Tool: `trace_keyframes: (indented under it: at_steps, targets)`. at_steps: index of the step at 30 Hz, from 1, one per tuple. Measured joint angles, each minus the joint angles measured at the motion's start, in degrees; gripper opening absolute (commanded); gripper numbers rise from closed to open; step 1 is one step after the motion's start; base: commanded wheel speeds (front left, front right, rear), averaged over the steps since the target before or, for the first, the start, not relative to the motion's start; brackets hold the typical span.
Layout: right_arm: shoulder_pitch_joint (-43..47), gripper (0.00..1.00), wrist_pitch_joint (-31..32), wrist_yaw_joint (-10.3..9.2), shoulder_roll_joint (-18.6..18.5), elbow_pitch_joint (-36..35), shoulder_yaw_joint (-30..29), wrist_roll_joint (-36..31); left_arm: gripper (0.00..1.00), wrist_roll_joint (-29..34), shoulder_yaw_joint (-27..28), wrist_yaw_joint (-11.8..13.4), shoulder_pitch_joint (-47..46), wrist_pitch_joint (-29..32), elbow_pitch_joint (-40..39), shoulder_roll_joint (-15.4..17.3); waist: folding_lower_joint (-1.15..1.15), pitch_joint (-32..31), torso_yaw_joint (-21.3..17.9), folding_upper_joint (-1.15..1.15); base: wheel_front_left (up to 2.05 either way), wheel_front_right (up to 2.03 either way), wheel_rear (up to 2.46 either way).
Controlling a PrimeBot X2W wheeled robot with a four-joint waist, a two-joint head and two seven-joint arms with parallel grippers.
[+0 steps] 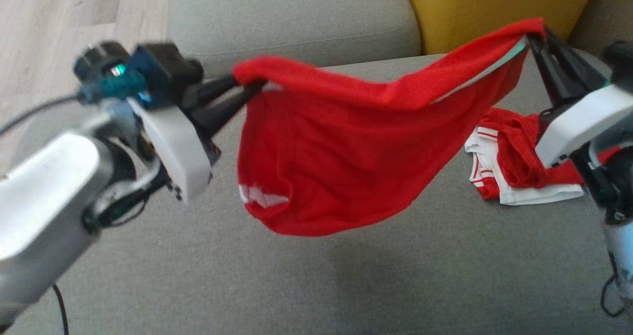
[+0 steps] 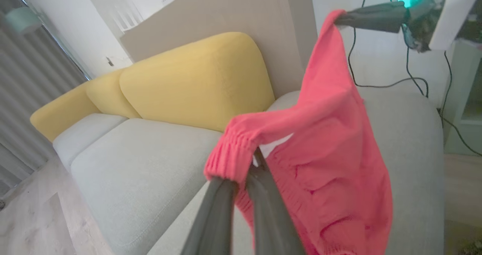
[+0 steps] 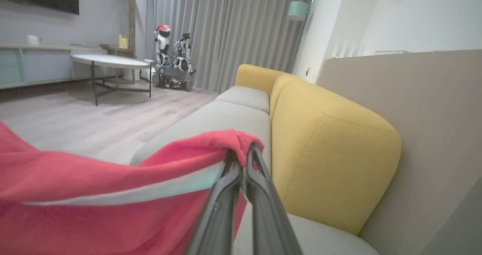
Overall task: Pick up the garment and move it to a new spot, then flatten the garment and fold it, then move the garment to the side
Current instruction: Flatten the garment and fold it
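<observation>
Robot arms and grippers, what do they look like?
The left arm and right arm have pale silver-white shells. The left gripper and right gripper each have two long dark fingers on a white housing. A blue-teal module tops the left wrist; black cables trail from both.

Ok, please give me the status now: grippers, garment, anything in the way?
Both shut on red garment: left gripper, right gripper. It hangs stretched between them over sofa seat. Another red-and-white garment lies beside right arm.

Home living room, grey sofa [image 3: 226, 115], yellow cushions [image 3: 331, 145], long curtains [image 3: 233, 32], coffee table [image 3: 109, 61], wooden floor [image 3: 94, 123]
</observation>
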Motion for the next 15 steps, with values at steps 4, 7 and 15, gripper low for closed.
trace_keyframes:
  at_steps: [4, 7, 15]
  targets:
    - [1.5, 0.0, 1.7, 0.0, 3.1, -2.7, -2.8, 0.3, 0.0, -2.1, 3.1, 2.4, -1.4, 0.1, -1.2, 0.1, 0.0, -0.1, -0.7, 0.0, 0.0, 0.0, 0.0]
    - [3.2, 0.0, 3.7, 0.0, 6.7, -3.7, -5.9, 0.6, 0.0, -2.9, 5.5, 4.8, -2.1, -1.2, -1.5, 0.1, 0.0, -0.1, -1.1, 0.0, 0.0, 0.0, 0.0]
    - [6.9, 0.0, 7.4, 0.0, 11.6, -4.7, -8.4, 0.3, 0.0, -5.2, 7.3, 8.5, 0.5, -4.9, -1.6, -1.4, 0.0, 0.9, -1.6, 0.0, 0.0, 0.0, 0.0]
